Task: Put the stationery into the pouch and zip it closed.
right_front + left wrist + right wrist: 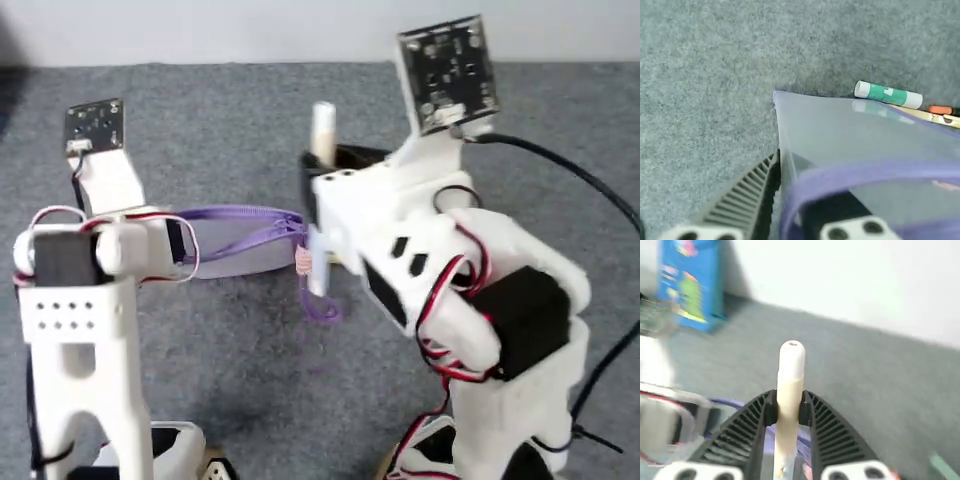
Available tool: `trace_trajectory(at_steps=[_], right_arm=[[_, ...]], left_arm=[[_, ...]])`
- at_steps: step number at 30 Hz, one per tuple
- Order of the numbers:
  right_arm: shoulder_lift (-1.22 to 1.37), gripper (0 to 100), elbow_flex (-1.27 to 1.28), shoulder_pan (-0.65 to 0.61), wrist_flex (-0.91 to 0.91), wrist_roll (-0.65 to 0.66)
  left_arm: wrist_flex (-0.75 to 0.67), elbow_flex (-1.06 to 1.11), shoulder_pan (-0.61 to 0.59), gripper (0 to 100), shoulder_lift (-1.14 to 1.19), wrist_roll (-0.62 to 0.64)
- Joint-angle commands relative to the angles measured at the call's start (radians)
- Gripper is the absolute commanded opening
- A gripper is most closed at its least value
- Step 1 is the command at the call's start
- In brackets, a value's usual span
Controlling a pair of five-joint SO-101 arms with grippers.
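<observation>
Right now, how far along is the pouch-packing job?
Nothing looks packed yet. In hand: left gripper grips the translucent purple-zipped pouch by its edge; right gripper holds a cream pen upright. Left: that pen, the green-and-white glue stick and an orange item lying outside the pouch, then zipping.

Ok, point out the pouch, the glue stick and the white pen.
pouch [855, 135], left wrist view, clear side panel.
glue stick [887, 94], left wrist view, green middle of the tube.
white pen [791, 365], right wrist view, barrel just above the jaws.
</observation>
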Motion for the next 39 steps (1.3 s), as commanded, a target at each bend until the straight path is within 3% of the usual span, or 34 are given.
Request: trace_trajectory(at_steps=[1, 10, 18, 28, 34, 39], right_arm=[[-0.028, 0.8, -0.044, -0.051, -0.094, 0.012], [-0.033, 0.8, -0.044, -0.054, -0.257, 0.014], [-0.171, 0.8, -0.044, -0.050, -0.084, 0.055], [-0.116, 0.8, -0.040, -0.053, -0.200, 0.035], [-0.259, 0.8, 0.075, -0.054, -0.018, 0.032], [-0.467, 0.8, 0.319, -0.050, -0.070, 0.060]], left_arm=[[0.011, -0.041, 0.002, 1, 0.025, 0.012], [0.011, -0.041, 0.002, 1, 0.025, 0.012], [0.011, -0.041, 0.002, 1, 0.025, 0.012], [0.012, -0.038, 0.002, 1, 0.025, 0.012], [0.014, -0.038, 0.002, 1, 0.025, 0.012], [0.012, -0.038, 0.002, 1, 0.025, 0.012]])
